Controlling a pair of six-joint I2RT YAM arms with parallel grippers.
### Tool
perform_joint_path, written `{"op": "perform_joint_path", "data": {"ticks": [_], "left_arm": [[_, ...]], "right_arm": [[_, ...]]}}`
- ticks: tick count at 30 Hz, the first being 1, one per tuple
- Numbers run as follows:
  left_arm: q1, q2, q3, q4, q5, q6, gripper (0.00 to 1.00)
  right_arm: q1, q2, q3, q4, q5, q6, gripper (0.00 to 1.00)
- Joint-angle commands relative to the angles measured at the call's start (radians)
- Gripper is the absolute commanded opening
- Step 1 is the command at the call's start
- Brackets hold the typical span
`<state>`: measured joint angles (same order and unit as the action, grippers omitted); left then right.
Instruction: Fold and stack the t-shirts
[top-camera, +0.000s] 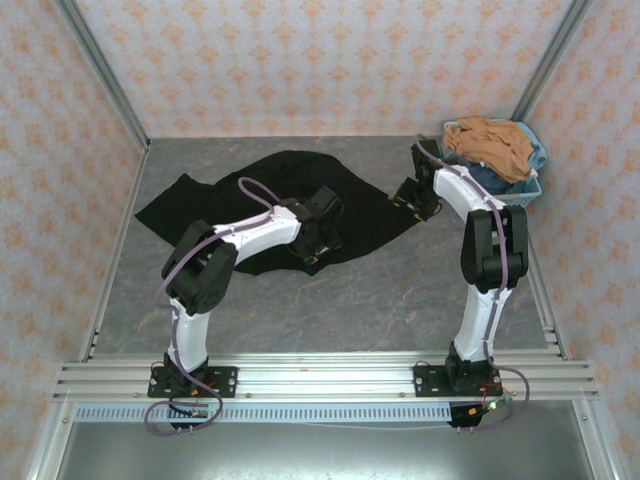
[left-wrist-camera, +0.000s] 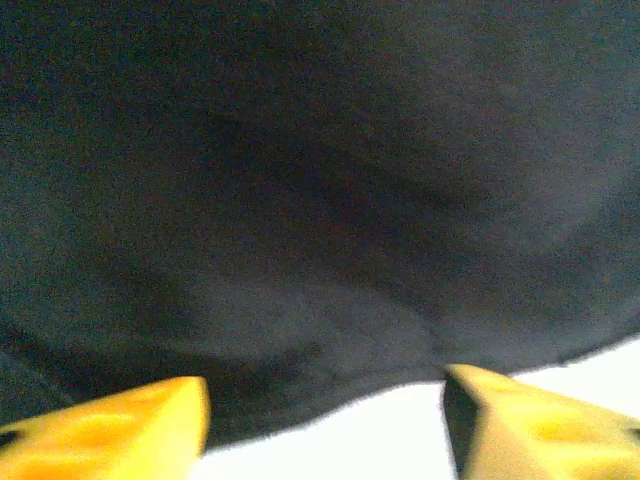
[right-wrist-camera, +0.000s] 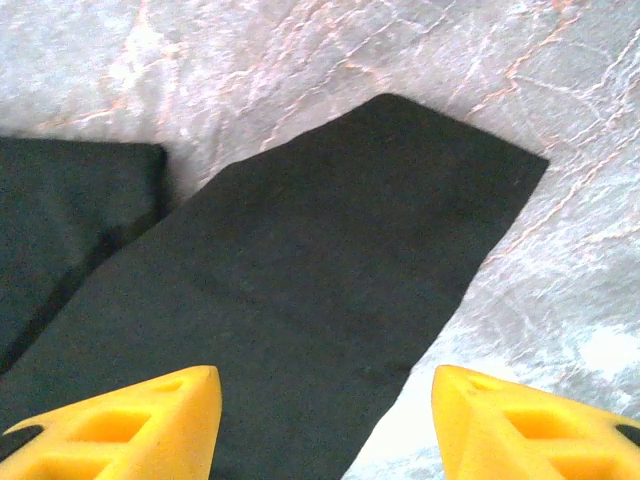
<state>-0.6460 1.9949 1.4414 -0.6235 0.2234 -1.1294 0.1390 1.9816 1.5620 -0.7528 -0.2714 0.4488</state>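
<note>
Your left wrist view blurs the t-shirt (left-wrist-camera: 320, 180), the yellow fingertips (left-wrist-camera: 120, 428) cut by the bottom edge. From above, the left arm (top-camera: 255, 232) hides some cloth.

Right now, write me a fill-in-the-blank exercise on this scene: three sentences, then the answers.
1. The t-shirt lying on the table is ___ in colour.
2. The basket of clothes sits at the table's far ___ corner.
3. The right pincer, over the t-shirt's edge, has its jaws ___.
Missing words: black, right, open.
</note>
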Motion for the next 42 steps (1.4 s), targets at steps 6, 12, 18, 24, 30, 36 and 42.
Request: {"op": "perform_joint_path", "data": {"ticks": [6, 12, 18, 24, 30, 36, 42], "left_arm": [[0.02, -0.138, -0.163, -0.127, -0.152, 0.073, 0.0], [0.073, -0.389, -0.323, -0.154, -0.182, 0.116, 0.0], [0.135, -0.517, -0.394, -0.158, -0.17, 0.149, 0.0], [0.076, -0.463, -0.333, -0.03, -0.052, 0.087, 0.31], [-0.028, -0.307, -0.212, 0.016, -0.003, 0.092, 0.42], [-0.046, -0.235, -0.157, 0.012, -0.002, 0.108, 0.43], [-0.046, -0.253, -0.171, 0.001, -0.018, 0.117, 0.43]], "right_arm": [[0.001, 0.009, 0.052, -0.028, 0.029, -0.043, 0.56], [0.064, 0.089, 0.149, -0.053, 0.012, -0.105, 0.58], [0.106, 0.178, 0.265, -0.071, 0.046, -0.127, 0.61], [0.088, 0.267, 0.374, -0.182, 0.142, -0.131, 0.63], [0.075, 0.197, 0.182, -0.142, 0.185, -0.082, 0.58], [0.053, 0.192, 0.051, -0.079, 0.125, -0.039, 0.49], [0.068, 0.071, -0.057, -0.046, 0.103, 0.032, 0.0]]}}
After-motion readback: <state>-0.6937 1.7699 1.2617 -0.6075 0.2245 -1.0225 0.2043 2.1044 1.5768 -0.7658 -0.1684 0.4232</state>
